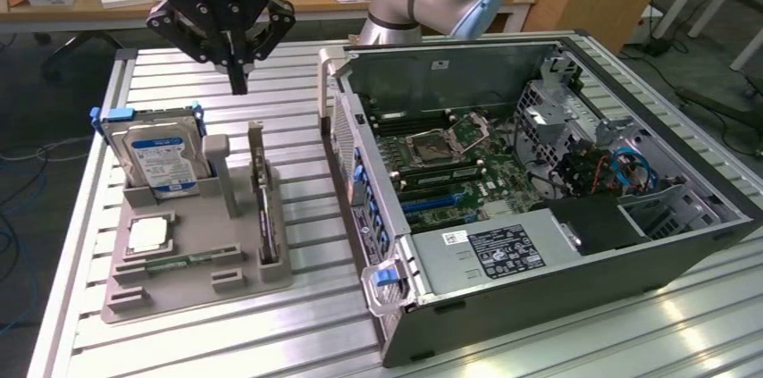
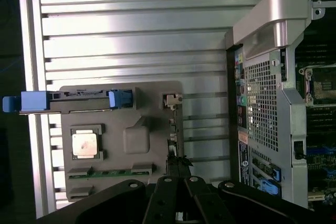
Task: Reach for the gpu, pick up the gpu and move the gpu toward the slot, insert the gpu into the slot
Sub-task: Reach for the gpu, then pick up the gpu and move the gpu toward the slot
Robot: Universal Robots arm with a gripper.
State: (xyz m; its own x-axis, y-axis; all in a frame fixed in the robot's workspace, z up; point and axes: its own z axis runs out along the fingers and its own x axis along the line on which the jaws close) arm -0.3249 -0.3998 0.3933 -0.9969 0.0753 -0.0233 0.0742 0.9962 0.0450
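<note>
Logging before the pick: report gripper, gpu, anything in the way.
Gripper shut, empty, raised near tray. Gpu on edge in tray, untouched. Hard drive stands beside it, apart.

the gripper [image 1: 238,85] is wearing the brand name robotiq in pale letters on its black body. the hard drive [image 1: 163,156] is carrying a blue and white label, and the power supply [image 1: 501,253] is showing a black and white sticker, but their print is proving too small to read.
</note>
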